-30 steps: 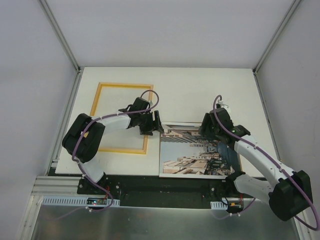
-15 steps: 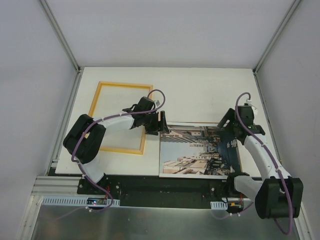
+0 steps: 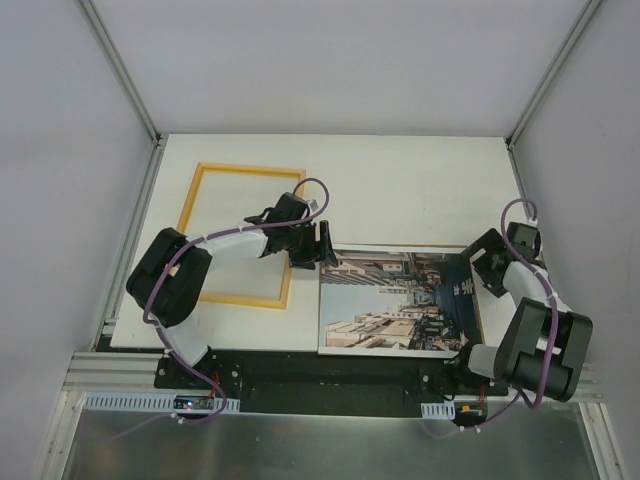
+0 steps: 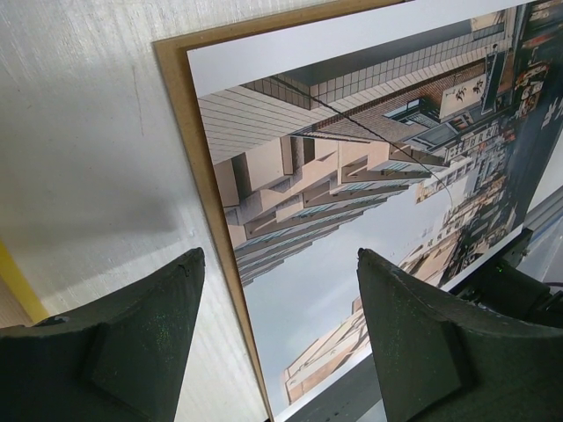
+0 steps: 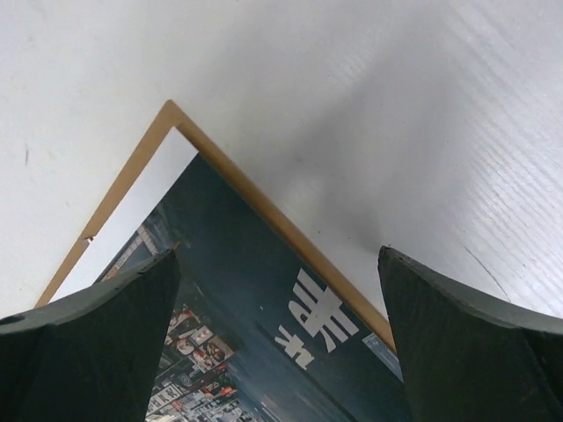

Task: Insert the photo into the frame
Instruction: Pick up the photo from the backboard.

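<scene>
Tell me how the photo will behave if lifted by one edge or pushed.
The photo looks like a thin sheet lying flat, so it would probably droop and feel very light. Its edges sit flush on the brown backing panel, so getting under one is likely hard. Pushed, it may slide across that panel rather than stay aligned.

Your left arm [image 3: 230, 243] rises from its base at 7 o'clock in the top view. It folds at the elbow near 9 o'clock, and the forearm runs toward 3 o'clock. Your left gripper [image 3: 322, 245] sits near mid-view, tipped downward, jaws apart and clamping nothing. Your right arm [image 3: 532, 288] is folded tight at 4 o'clock, with the elbow low and the wrist above it. Your right gripper [image 3: 480, 265] points toward 9 o'clock, jaws spread wide, fingers [image 5: 97, 352] gripping nothing.
</scene>
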